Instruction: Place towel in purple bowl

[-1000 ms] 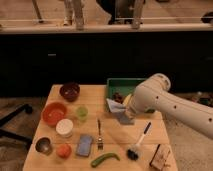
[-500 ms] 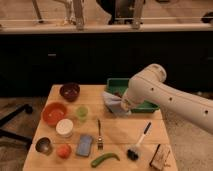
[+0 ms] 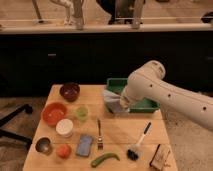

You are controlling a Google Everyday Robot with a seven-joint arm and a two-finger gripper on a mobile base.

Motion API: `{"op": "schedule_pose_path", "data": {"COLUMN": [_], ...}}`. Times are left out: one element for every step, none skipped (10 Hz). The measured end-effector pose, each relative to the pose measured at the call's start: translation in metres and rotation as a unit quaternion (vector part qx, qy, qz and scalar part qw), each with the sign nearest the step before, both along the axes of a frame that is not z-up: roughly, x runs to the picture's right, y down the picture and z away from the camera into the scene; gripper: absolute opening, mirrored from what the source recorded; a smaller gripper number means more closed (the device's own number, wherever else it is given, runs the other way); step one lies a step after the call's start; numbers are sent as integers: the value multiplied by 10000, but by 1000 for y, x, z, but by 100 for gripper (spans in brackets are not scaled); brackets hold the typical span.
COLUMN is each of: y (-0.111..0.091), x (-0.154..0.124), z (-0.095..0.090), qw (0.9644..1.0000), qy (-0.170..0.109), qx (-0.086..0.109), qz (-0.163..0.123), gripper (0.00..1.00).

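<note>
Leftward and upward your arm has swung over the last second. The towel [image 3: 112, 101] hangs at the green tray's [image 3: 145, 106] left edge, pinched in your gripper [image 3: 121, 106]. It looks light and floppy, so keep hold of that edge. The purple bowl [image 3: 70, 91] sits well apart.

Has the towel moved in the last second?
Yes. With the gripper pinching it, the towel shifted left along the front of the green tray to its left corner, nearer the purple bowl.
</note>
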State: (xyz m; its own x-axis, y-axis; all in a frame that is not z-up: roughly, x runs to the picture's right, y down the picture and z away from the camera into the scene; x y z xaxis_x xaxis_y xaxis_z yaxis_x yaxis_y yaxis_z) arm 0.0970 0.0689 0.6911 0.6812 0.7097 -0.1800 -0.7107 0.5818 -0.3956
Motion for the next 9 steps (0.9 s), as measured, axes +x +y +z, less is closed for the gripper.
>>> {"op": "schedule_pose_path", "data": {"y": [0,1,2,3,1,-2,-6,-12,-19], "x": [0,1,3,6,15,21,19,12,-3], "z": [0,0,0,3,10,15,20,28,35], "qw": [10000,10000,10000,9999,9998,9998,9999,9999,10000], "qy": [1,4,21,59,99,118,109,86,70], "qx": [-1,-4,-11,-36,-54,-47,-44,-42,-48], "qz": [1,9,17,89,145,135,117,72,35], "gripper": [0,0,0,0,0,0,0,0,0]}}
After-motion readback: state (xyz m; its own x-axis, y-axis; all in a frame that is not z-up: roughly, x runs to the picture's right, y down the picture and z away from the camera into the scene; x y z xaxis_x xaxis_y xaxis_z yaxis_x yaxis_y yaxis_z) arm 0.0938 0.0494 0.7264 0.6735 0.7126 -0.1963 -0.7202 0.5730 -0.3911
